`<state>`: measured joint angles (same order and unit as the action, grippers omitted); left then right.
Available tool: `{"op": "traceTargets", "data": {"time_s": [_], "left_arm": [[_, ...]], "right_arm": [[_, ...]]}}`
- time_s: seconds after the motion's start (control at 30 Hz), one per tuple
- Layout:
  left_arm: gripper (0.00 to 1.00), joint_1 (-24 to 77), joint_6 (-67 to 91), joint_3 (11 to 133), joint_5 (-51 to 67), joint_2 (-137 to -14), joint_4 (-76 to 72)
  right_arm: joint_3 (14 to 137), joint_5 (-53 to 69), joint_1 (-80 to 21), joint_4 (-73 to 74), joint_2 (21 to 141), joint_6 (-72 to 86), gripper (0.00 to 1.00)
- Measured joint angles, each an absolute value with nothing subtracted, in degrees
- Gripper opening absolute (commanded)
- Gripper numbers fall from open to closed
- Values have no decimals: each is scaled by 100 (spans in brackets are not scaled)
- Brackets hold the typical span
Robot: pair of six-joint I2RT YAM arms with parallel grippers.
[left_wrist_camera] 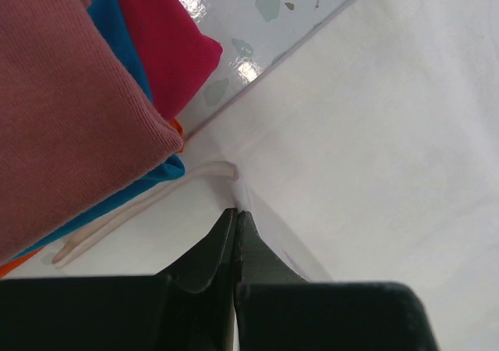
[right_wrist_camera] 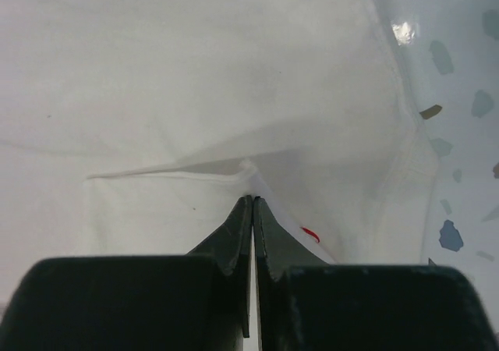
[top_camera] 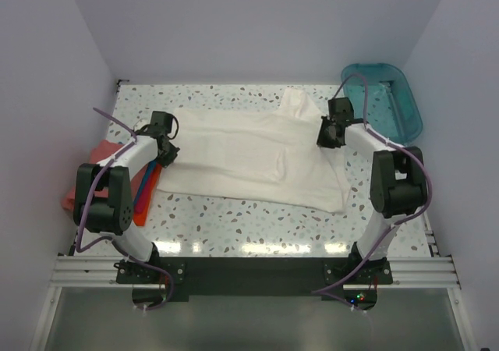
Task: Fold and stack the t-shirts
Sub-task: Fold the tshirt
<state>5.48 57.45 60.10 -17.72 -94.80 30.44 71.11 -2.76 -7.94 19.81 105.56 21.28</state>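
The large white t-shirt [top_camera: 249, 154] lies spread across the middle of the table, print side hidden. My left gripper [top_camera: 165, 150] is shut on its left edge; the left wrist view shows the closed jaws pinching a white fold [left_wrist_camera: 257, 203]. My right gripper [top_camera: 327, 132] is shut on its right side; the right wrist view shows the jaws pinching a raised fold [right_wrist_camera: 249, 168], with a small red mark [right_wrist_camera: 310, 234] beside them. The folded salmon-pink [left_wrist_camera: 62, 109], blue [left_wrist_camera: 125, 47] and orange-red [left_wrist_camera: 168, 39] tees sit stacked at the left [top_camera: 144, 195].
A teal translucent tub [top_camera: 386, 97] stands at the back right, close to my right arm. The speckled tabletop [top_camera: 249, 222] runs in front of the shirt. White walls close in on three sides.
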Motion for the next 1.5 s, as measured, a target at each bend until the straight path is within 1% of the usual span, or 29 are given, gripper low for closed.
{"op": "traceTargets", "data": {"time_s": [0.23, 0.33, 0.73, 1.0, 1.03, 1.07, 1.1, 1.13, 1.17, 1.2, 1.23, 1.27, 1.3, 1.4, 1.5], "left_arm": [[0, 523, 5743, 6010, -1752, -9411, 3046], [0, 523, 5743, 6010, -1750, -9369, 3046], [0, 447, 5743, 6010, -1739, -9198, 3044], [0, 250, 5664, 6010, -1712, -9192, 2965], [1, 239, 5636, 6010, -1704, -9205, 2930], [7, 237, 5610, 6010, -1691, -9227, 2902], [13, 235, 5579, 6010, -1684, -9258, 2864], [23, 235, 5540, 6012, -1671, -9308, 2818], [46, 235, 5483, 6012, -1658, -9367, 2770], [55, 233, 5424, 6012, -1643, -9424, 2724], [61, 228, 5382, 6012, -1612, -9474, 2681], [68, 226, 5336, 6012, -1573, -9502, 2635], [70, 224, 5275, 6012, -1520, -9509, 2598], [72, 239, 5144, 6012, -1422, -9448, 2425], [72, 366, 5030, 6010, -1437, -9249, 2383]], "right_arm": [[7081, -613, -799, 2012, 9384, 2001, 0], [7076, -727, -799, 1994, 9094, 1955, 0], [6882, -958, -799, 1968, 9087, 1844, 0], [6807, -996, -799, 1927, 9308, 1835, 0], [6807, -996, -799, 1909, 9343, 1835, 0], [6807, -996, -799, 1890, 9378, 1835, 1], [6807, -996, -799, 1874, 9417, 1835, 8], [6810, -996, -799, 1857, 9459, 1837, 20], [6810, -998, -799, 1839, 9500, 1865, 45], [6812, -1004, -799, 1824, 9564, 1892, 56], [6825, -1004, -799, 1828, 9640, 1870, 64], [6851, -1013, -799, 1844, 9721, 1861, 69], [6871, -1013, -799, 1844, 9800, 1859, 75], [6877, -1013, -799, 1927, 9850, 1905, 76], [6862, -1090, -803, 2016, 9769, 2043, 75]]}}
